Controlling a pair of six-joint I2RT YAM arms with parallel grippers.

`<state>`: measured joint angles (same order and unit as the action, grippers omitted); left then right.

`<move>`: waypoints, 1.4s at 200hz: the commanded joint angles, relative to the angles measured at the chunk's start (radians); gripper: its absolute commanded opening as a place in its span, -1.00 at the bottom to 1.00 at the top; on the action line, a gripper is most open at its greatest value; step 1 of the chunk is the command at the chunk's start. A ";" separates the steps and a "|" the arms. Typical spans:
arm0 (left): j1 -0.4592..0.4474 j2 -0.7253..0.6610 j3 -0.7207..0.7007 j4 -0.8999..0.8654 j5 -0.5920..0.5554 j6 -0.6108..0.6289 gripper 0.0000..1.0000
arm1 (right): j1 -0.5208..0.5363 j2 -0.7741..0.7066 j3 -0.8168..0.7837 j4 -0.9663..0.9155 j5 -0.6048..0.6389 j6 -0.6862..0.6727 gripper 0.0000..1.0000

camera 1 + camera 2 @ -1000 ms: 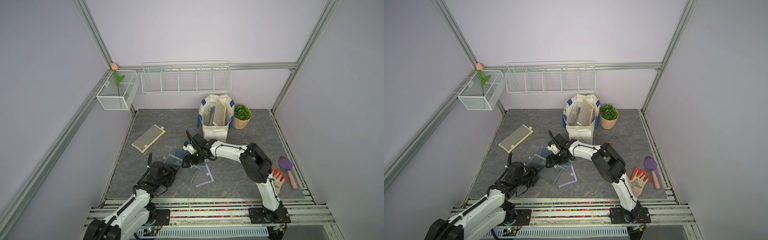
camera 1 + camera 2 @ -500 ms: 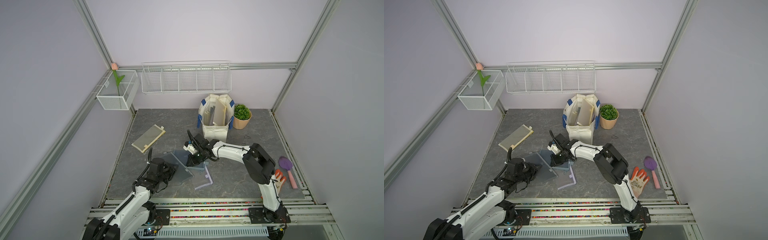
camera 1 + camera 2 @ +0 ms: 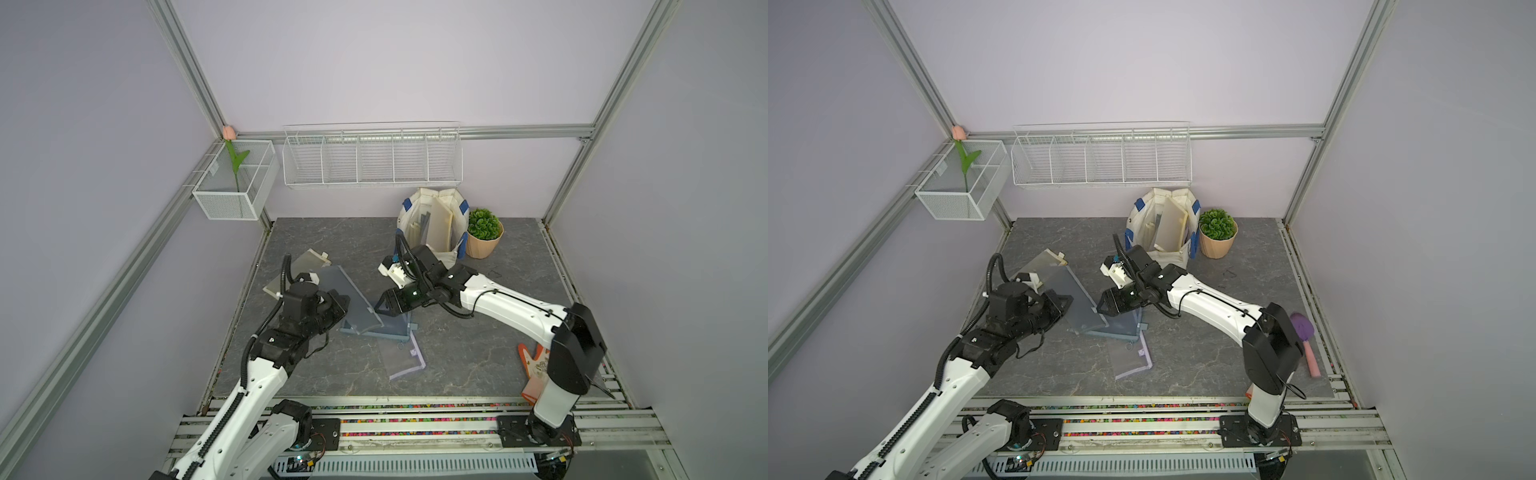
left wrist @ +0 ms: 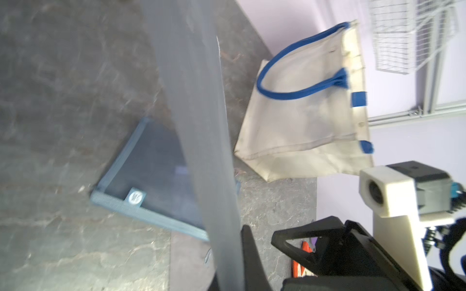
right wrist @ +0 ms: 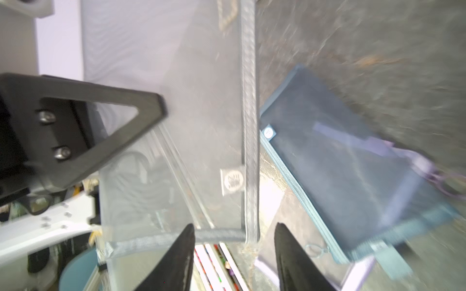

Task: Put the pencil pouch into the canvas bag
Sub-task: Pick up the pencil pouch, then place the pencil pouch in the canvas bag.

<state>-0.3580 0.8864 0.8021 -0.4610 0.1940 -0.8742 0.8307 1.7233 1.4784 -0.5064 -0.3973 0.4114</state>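
Pencil pouch, in a top view, hung tilted above the worktop, its edge pinched by the clenched left claw, likely bound for the canvas bag; the bag stood beyond the right claw. Left wrist: pouch stretched ahead of its claw. Right wrist: claw released, jaws straddling the pouch's corner.

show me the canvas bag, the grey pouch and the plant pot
canvas bag (image 4: 302, 113): left wrist view, on its side wall
grey pouch (image 3: 351, 286): in a top view, middle of its mesh face
plant pot (image 3: 482, 248): in a top view, on its peach wall
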 commanded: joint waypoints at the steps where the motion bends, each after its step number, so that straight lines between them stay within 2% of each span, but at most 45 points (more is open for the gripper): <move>1: 0.005 0.094 0.219 -0.119 0.074 0.215 -1.00 | -0.044 -0.105 0.032 -0.106 0.093 0.012 0.33; 28: 0.003 0.240 0.495 -0.167 0.200 0.345 -1.00 | -0.116 -0.187 0.059 -0.189 0.123 0.025 0.69; 50: -0.003 0.376 0.694 -0.176 0.295 0.378 -1.00 | -0.169 -0.239 0.070 -0.268 0.177 0.013 0.91; 65: -0.025 0.474 0.816 -0.176 0.315 0.387 -1.00 | -0.223 -0.277 0.049 -0.298 0.197 0.022 1.00; 104: -0.116 0.725 1.075 -0.117 0.284 0.381 -1.00 | -0.371 -0.417 -0.049 -0.321 0.256 0.052 0.92; 133: -0.168 0.934 1.317 -0.123 0.263 0.388 -1.00 | -0.467 -0.495 -0.099 -0.349 0.247 0.049 0.89; 190: -0.233 1.319 1.753 -0.255 0.143 0.472 -1.00 | -0.521 -0.591 -0.175 -0.384 0.249 0.073 0.88; 207: -0.249 1.365 1.775 -0.267 0.104 0.492 -1.00 | -0.525 -0.610 -0.185 -0.399 0.260 0.076 0.88; 280: -0.285 1.366 1.587 -0.236 0.032 0.571 -1.00 | -0.538 -0.658 -0.203 -0.436 0.278 0.077 0.87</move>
<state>-0.6315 2.2704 2.4527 -0.6849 0.2581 -0.3553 0.3000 1.0817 1.2961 -0.9222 -0.1341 0.4755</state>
